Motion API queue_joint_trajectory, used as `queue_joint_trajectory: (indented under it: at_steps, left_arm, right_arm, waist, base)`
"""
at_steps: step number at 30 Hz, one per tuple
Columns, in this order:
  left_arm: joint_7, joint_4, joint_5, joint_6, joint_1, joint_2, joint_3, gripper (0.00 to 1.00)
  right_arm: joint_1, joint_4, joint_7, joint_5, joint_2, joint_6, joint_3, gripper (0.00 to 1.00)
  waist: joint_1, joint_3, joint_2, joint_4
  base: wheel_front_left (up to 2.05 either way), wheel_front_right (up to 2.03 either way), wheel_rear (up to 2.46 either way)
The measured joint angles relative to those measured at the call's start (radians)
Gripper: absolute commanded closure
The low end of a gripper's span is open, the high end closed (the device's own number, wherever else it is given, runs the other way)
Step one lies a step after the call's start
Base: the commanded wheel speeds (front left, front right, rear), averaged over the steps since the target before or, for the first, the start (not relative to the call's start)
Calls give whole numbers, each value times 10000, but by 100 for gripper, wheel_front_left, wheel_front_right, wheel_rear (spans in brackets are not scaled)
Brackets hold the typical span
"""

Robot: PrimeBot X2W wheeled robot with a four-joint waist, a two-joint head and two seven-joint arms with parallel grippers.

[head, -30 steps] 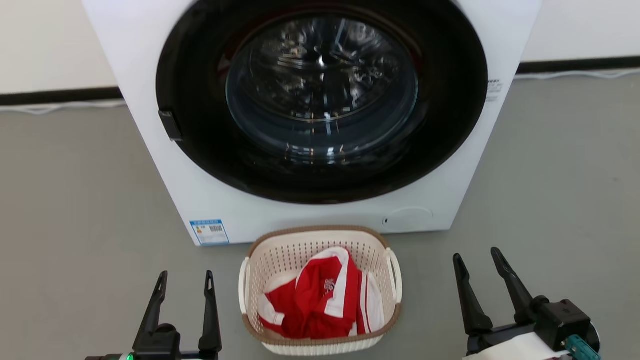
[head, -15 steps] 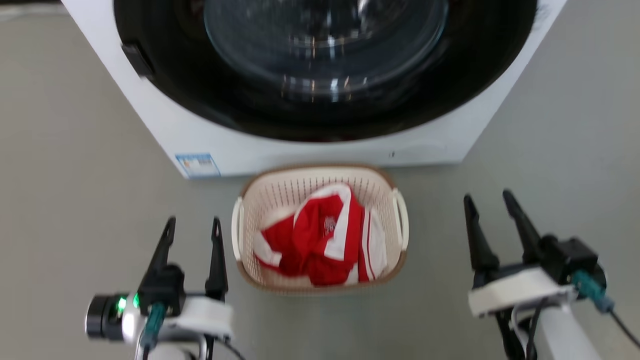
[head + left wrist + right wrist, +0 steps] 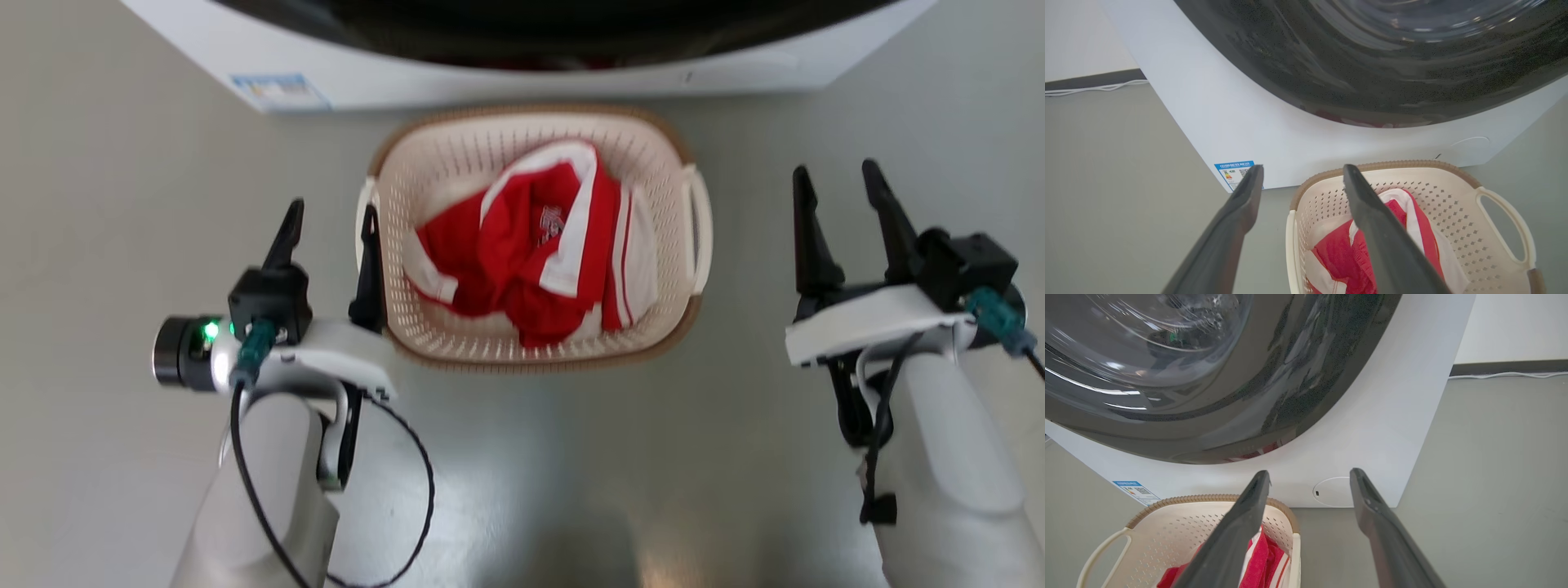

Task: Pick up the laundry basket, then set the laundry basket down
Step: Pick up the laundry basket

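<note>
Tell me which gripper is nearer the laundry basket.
Left. The left gripper is close beside the laundry basket, at its left side; the right gripper stands apart from its right side, with bare floor between.

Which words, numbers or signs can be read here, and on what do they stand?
Blue-edged sticker on the washing machine: print too small to read.
White emblem on the red garment in the laundry basket: too blurred to read.
No text here can be read.
</note>
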State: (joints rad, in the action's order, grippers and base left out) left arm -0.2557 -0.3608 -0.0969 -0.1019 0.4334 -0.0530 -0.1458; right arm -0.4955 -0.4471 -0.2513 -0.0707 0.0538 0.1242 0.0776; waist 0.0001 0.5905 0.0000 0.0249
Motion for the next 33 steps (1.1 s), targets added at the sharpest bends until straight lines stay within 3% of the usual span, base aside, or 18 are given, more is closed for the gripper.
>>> queue_joint_trajectory:
  at_steps: [12,33]
  left_arm:
    - [-2,-2429,-35,334,1902,211,-46,0]
    - [-2,-6044,-238,683,4039,267,-508,0]
  right_arm:
    - [-1632,-1795,-10,88,59,2,-67,0]
    - [-3214,-4401,-10,-665,157,4,-1206,0]
  waist:
    - [0,2157,0,325]
    - [0,3234,0,439]
  base:
    - [0,0,0]
    - [0,0,0]
